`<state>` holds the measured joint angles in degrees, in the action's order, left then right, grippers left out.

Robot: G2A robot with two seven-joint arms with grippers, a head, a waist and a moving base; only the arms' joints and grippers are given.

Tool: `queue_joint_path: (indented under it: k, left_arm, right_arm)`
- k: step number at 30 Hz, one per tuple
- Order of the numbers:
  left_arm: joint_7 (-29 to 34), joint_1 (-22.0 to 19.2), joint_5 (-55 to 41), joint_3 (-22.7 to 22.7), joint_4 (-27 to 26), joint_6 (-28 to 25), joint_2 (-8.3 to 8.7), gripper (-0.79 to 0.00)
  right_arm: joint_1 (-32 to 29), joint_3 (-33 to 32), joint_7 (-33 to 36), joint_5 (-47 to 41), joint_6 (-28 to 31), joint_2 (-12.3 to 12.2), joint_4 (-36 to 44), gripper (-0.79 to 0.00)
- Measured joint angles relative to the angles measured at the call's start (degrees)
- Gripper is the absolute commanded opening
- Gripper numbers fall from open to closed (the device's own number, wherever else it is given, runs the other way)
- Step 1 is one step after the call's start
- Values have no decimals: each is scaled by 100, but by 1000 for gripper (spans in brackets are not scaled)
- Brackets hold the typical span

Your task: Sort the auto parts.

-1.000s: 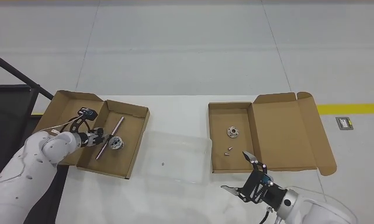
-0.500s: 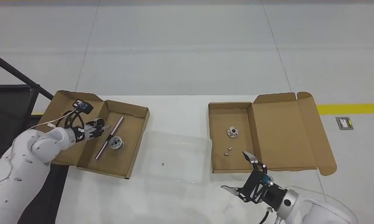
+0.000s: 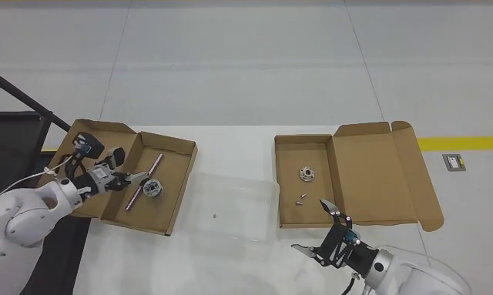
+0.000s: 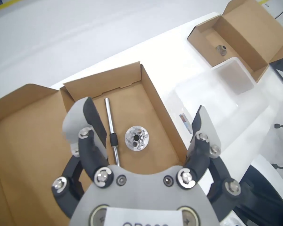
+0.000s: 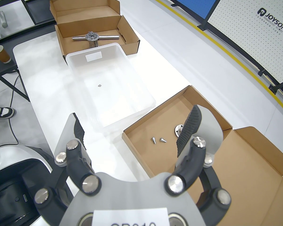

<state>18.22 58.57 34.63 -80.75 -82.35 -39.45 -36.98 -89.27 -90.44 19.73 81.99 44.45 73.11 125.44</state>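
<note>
hovering at the left middle of the top view, my left gripper has its fingers spread wide with nothing between them, above the left cardboard box. below it a metal rod and a round hub lie just beside each other on the box floor. my right gripper, at the lower right of that view, is also splayed and empty, above the table edge near the right cardboard box, which holds a second hub and two small screws. the clear bin between the boxes holds one tiny part. my worry is that tiny part: it looks hard to pinch, and fingers coming down could strike the bin wall and shove the bin. on the left, a careless descent could nudge the rod and set it rolling.
</note>
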Motion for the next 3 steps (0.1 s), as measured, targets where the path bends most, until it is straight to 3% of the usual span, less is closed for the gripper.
queue_joint_path:
  k: [3]
  left_arm:
    - [-465,640,62,-468,-525,126,50,0]
  right_arm:
    - [0,0,0,0,0,0,0,0]
